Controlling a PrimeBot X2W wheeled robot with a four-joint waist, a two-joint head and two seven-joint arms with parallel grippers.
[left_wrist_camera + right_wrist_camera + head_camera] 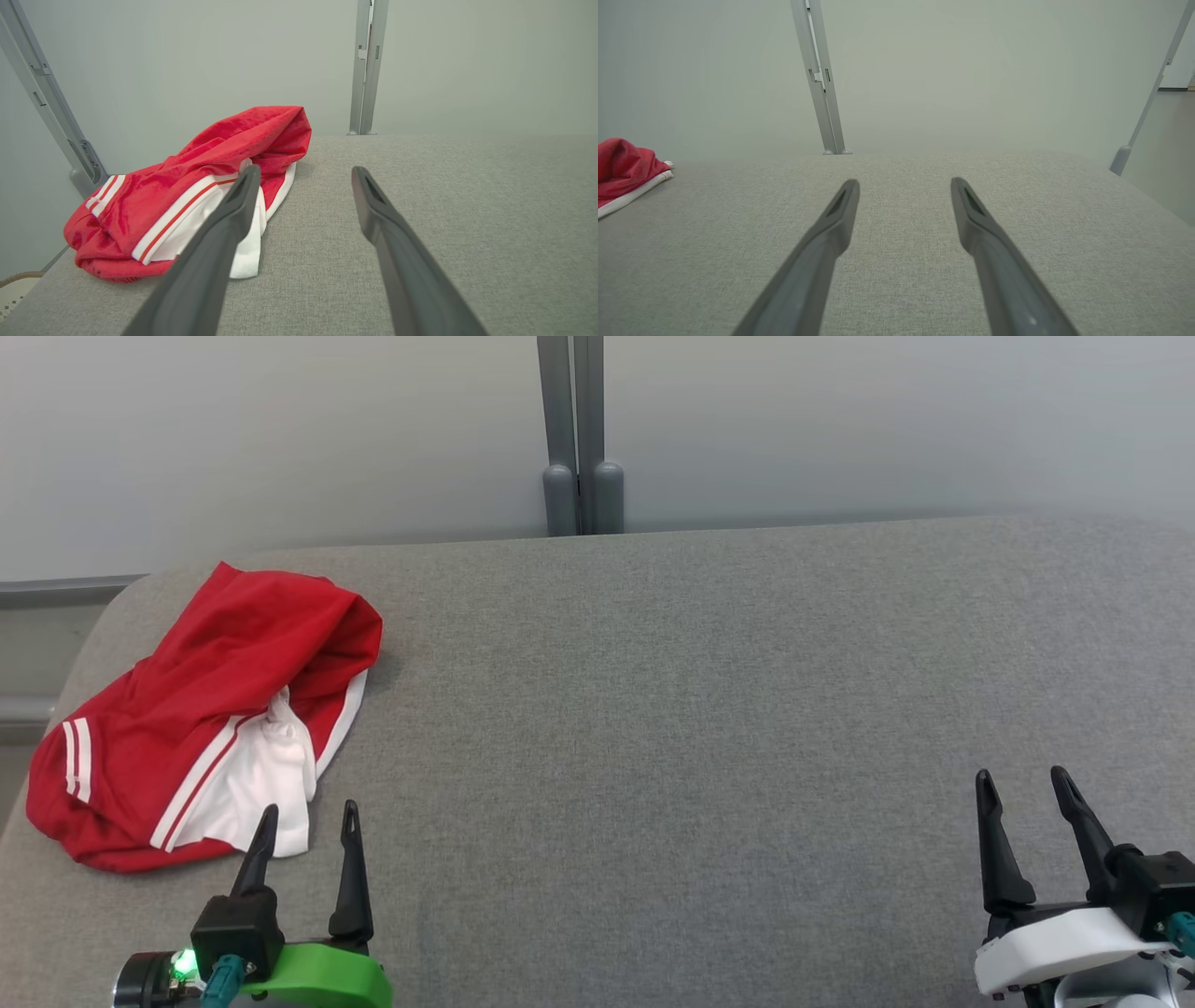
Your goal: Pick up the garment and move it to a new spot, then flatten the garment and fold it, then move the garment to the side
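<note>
A crumpled red garment (201,709) with white panels and white stripes lies bunched at the far left of the grey padded table (700,709). In the left wrist view the garment (196,186) sits ahead and left of my fingers. My left gripper (311,812) stands open just in front of the garment's white near edge, nothing between its fingers. My right gripper (1022,779) is open at the lower right, far from the garment, over bare table. The right wrist view catches a bit of the garment (626,172) at its left edge.
A grey post (579,439) rises behind the table's far edge against a pale wall. The table's left edge (56,691) runs close beside the garment. A slanted grey post (1143,112) stands off the table's right side.
</note>
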